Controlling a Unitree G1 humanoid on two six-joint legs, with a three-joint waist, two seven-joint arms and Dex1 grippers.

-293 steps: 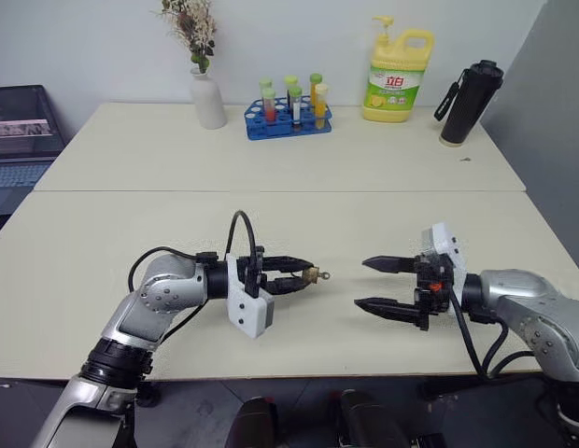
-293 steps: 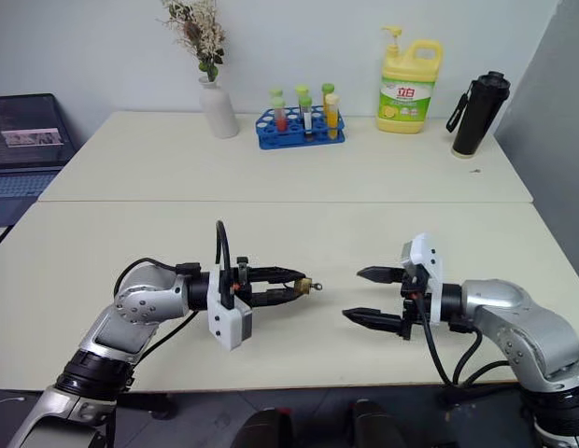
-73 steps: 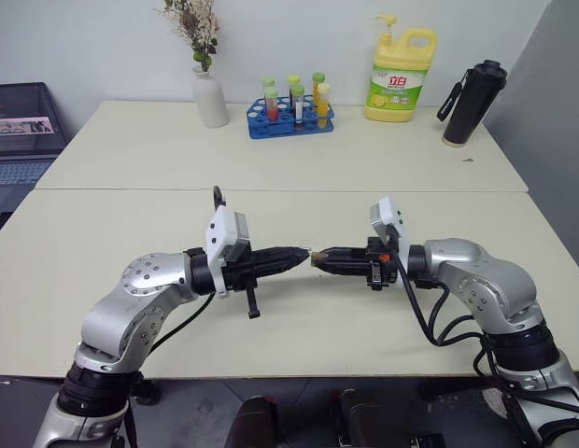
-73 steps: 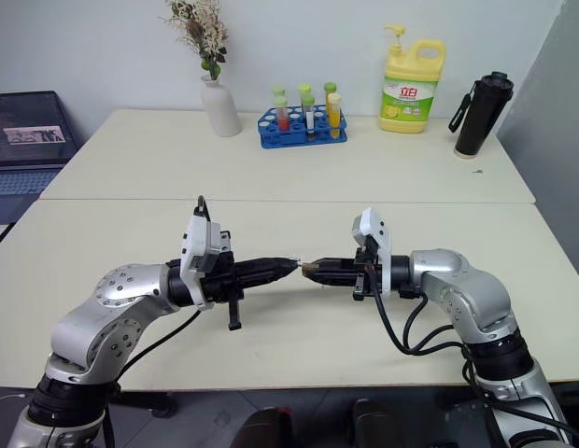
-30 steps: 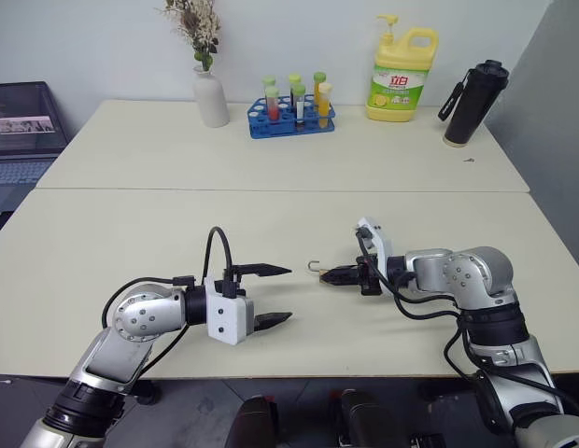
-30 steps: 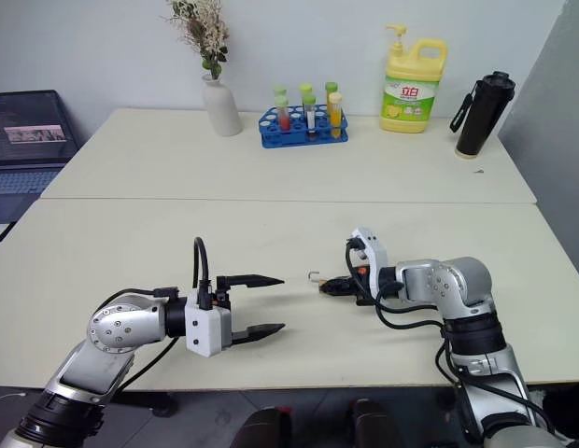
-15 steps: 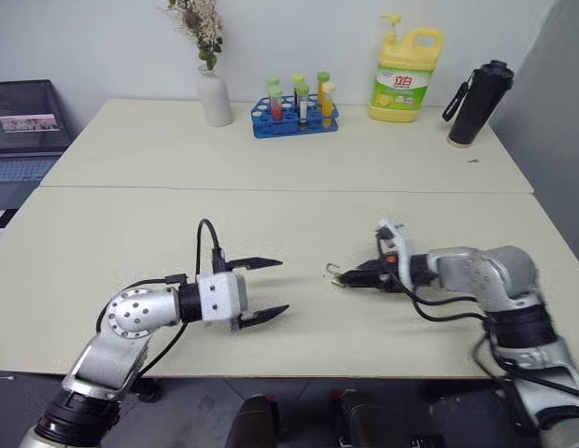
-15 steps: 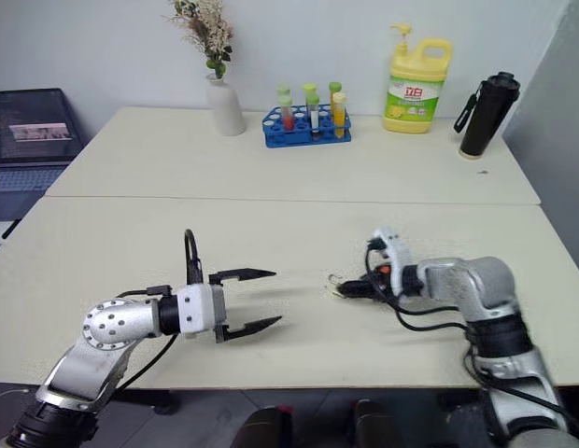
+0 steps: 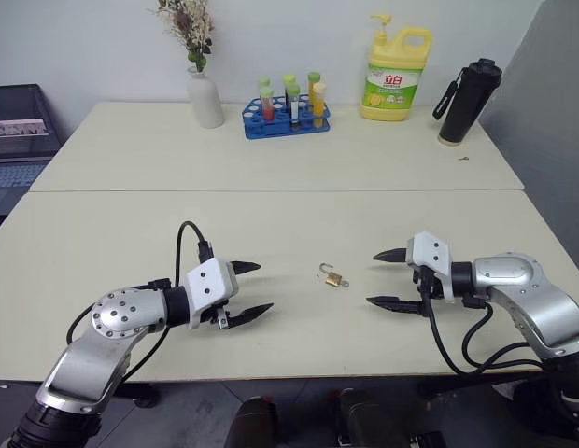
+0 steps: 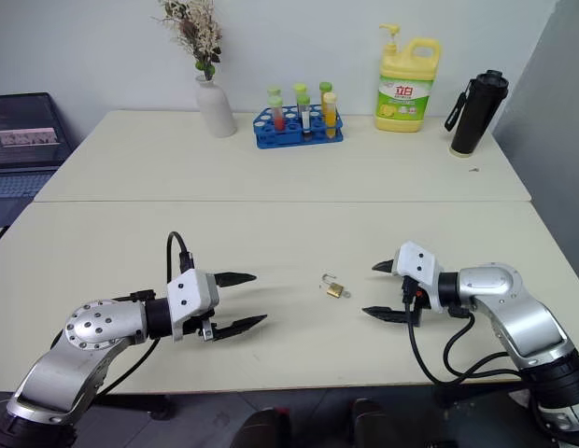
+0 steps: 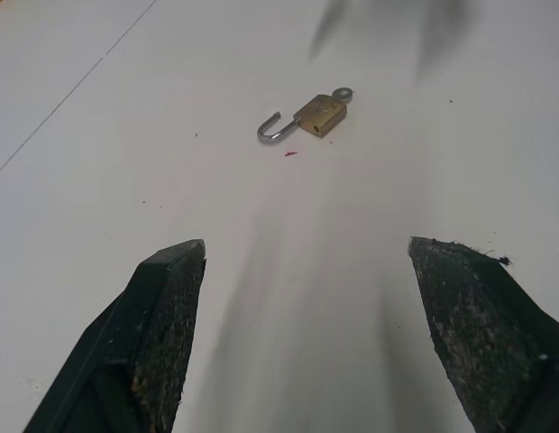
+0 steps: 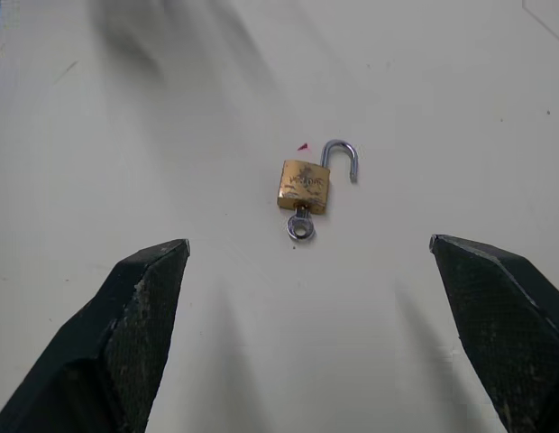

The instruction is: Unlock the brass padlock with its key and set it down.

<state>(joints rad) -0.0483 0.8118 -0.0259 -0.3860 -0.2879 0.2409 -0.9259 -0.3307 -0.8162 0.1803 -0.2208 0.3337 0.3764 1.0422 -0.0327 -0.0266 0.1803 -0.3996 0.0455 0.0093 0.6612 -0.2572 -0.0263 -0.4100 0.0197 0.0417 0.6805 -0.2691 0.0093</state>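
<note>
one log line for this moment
brass padlock: on table, shackle open | key: in lock | left gripper: open | right gripper: open

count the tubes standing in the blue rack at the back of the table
6 seen in the blue rack: red-filled, pale green, green, two yellow and one at centre front. Others may be hidden behind these.

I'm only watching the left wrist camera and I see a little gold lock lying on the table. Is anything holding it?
Observer: No. The brass padlock lies on the table between the two grippers, and both are clear of it.
Operator: What's the other claw doing?
Observer: The right gripper hangs open, pointing at the padlock from the opposite side.
Operator: Is the lock really undone?
Observer: Yes. The right wrist view shows the shackle swung out, one end free of the body, with the key in the keyhole.
</note>
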